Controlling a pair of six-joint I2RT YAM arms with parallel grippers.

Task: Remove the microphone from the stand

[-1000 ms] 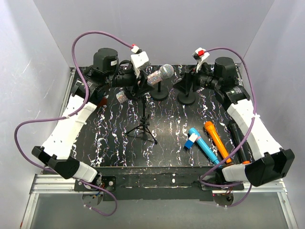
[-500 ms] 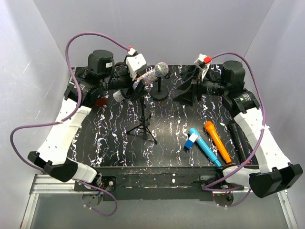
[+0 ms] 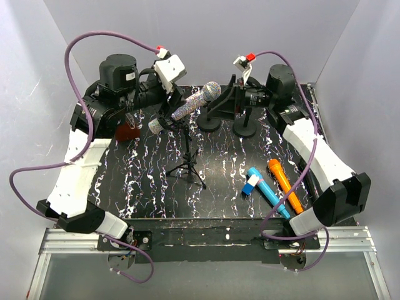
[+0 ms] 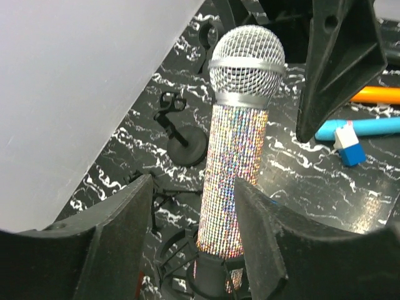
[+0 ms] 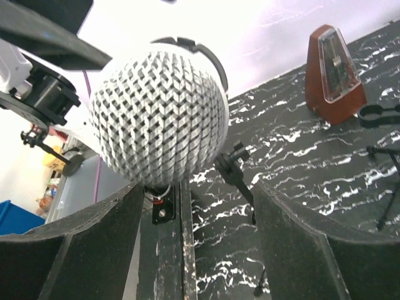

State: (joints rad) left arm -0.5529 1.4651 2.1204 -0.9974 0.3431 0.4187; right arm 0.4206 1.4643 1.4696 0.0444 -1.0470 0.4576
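A glitter-covered microphone (image 3: 190, 105) with a silver mesh head rests tilted in the clip of a black tripod stand (image 3: 187, 164). My left gripper (image 3: 167, 112) is open and straddles the microphone's lower body just above the clip. In the left wrist view the body (image 4: 234, 169) stands between my fingers (image 4: 195, 187), with a gap on the left side. My right gripper (image 3: 220, 103) is open just right of the mesh head. In the right wrist view the head (image 5: 159, 119) fills the space just ahead of my open fingers (image 5: 199, 190).
Two round-base stands (image 3: 209, 120) (image 3: 245, 127) sit behind the tripod. A red-brown metronome (image 3: 128, 132) stands at the left. A blue microphone (image 3: 265, 189) and an orange one (image 3: 284, 184) lie at the front right. White walls enclose the table.
My right gripper has swung left from the round-base stand up to the microphone's head. My left arm has shifted left and back, its gripper staying at the microphone's body.
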